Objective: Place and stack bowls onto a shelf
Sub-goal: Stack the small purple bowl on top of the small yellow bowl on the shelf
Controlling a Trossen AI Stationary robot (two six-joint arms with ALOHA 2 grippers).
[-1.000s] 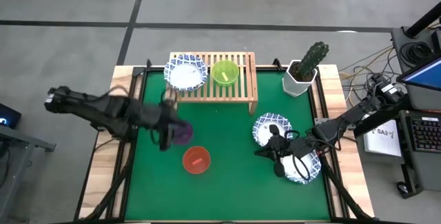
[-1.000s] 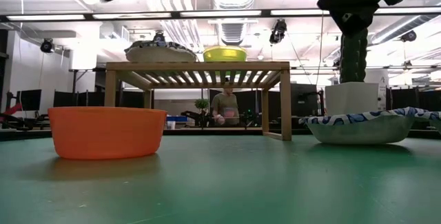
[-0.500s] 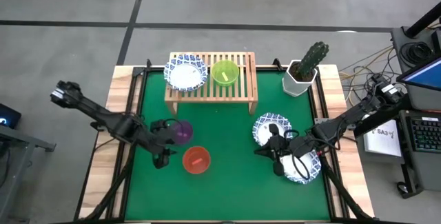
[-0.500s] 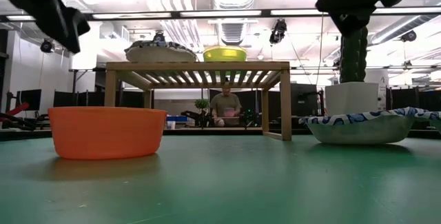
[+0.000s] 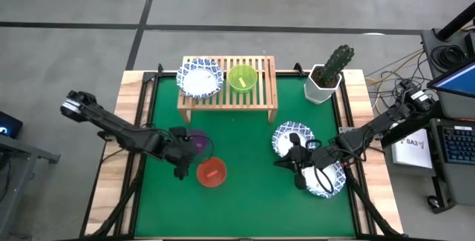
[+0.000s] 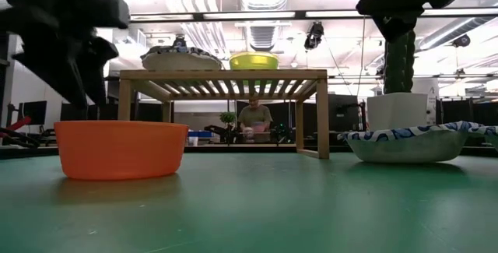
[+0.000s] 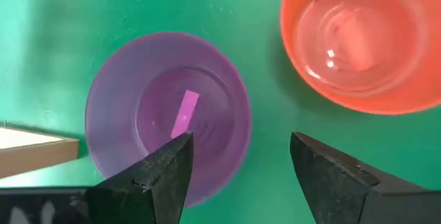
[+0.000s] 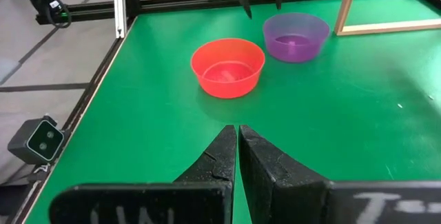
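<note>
Purple bowl [image 7: 167,117] sits directly below the left gripper [image 7: 238,158], whose spread fingers straddle its rim nearest the red bowl [image 7: 362,41]; right gripper [image 8: 238,151] pressed together near the tabletop's right edge

The green mat [image 5: 245,189] lies bare through its middle, from the shelf [image 5: 227,91] toward the near edge, leaving a broad lane between the purple bowl [image 5: 195,143] and red bowl [image 5: 211,172] on the left and the two patterned white bowls [image 5: 286,138] on the right. On the shelf, a patterned white bowl [image 5: 200,78] and the green bowl [image 5: 242,78] fill the left and middle of the slats, while the right end stays uncovered, with the cactus pot [image 5: 325,83] standing just beyond it. The left gripper [image 5: 180,164] hangs with fingers spread just beside the purple and red bowls, which nearly touch, and the right gripper [image 5: 296,168], fingers together, crowds the white bowls.
</note>
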